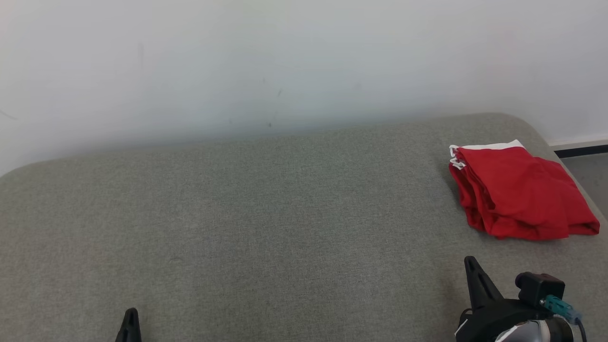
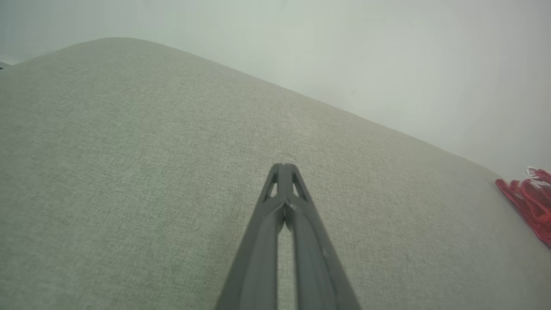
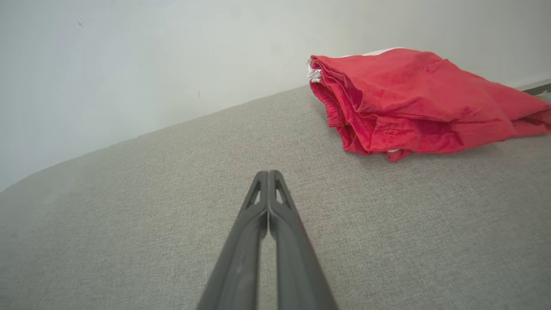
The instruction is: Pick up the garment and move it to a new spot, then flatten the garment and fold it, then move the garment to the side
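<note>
- Garment of bright red cloth with white trim (image 1: 517,194): held by neither gripper, lying free on the surface.
- Left gripper, two long dark fingers (image 2: 284,168): at the near left, fingers pressed together at the tips, nothing between them, poised over bare fabric.
- Right gripper, same make (image 3: 267,174): at the near right, fingers closed flat against each other, empty, pointing towards the garment's left side and short of it.
- Grey woven upholstered surface with rounded corners (image 1: 237,213): bears the garment alone.
- Red garment, detail: at the surface's far right, close to the right edge. It is folded into a rough, thick bundle of several layers. The top panel is smooth with light creases, and the lower layers are rumpled and poke out along the near edge. A gathered hem and white trim show at the far left corner.
- Pale, plain wall (image 1: 285,57): behind the surface, with faint scuffs.
- Dark skirting strip (image 1: 579,151): at the wall's foot, far right.
</note>
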Robot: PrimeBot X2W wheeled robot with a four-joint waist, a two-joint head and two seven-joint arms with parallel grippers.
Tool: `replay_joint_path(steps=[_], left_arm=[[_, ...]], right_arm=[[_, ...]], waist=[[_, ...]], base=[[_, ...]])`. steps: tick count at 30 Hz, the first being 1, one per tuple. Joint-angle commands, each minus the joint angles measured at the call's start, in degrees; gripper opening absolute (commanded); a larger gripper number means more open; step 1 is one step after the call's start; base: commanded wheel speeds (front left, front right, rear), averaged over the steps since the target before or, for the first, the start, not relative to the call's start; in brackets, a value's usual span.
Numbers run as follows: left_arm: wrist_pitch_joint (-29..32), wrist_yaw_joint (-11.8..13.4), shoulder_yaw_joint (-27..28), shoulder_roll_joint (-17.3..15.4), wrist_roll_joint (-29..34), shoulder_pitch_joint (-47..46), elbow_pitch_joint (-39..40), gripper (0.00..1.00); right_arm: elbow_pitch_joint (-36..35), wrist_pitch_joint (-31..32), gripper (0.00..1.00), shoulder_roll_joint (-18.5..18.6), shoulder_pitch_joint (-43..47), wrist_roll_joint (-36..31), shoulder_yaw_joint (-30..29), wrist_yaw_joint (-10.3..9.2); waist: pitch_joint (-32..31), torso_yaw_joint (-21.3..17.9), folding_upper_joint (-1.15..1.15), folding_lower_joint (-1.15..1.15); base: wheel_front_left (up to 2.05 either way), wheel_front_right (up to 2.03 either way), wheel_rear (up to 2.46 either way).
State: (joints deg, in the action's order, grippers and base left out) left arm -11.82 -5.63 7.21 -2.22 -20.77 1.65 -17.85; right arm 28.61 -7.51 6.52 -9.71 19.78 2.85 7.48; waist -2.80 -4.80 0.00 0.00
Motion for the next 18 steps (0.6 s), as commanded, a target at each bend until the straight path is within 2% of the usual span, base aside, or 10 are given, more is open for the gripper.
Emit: replay_joint_path(steps=[1,18], left_arm=[[0.60,-0.26,0.03,-0.34,-3.02,-1.63,1.19,0.00],[4.47,-0.64,-0.36,-0.46,-18.85,-2.99,2.13,0.00]], right_arm=[[-1.66,0.45,0.00,-0.03,-0.88,3.20,-0.55,0.00],[-4.93,3.38,0.00,-0.86,0.30,19.25,-2.41,0.01]], waist=[[0.05,0.09,0.00,0.00],[0.49,0.79,0.00,0.00]], base=[[0.00,0.00,0.00],[0.00,0.00,0.00]])
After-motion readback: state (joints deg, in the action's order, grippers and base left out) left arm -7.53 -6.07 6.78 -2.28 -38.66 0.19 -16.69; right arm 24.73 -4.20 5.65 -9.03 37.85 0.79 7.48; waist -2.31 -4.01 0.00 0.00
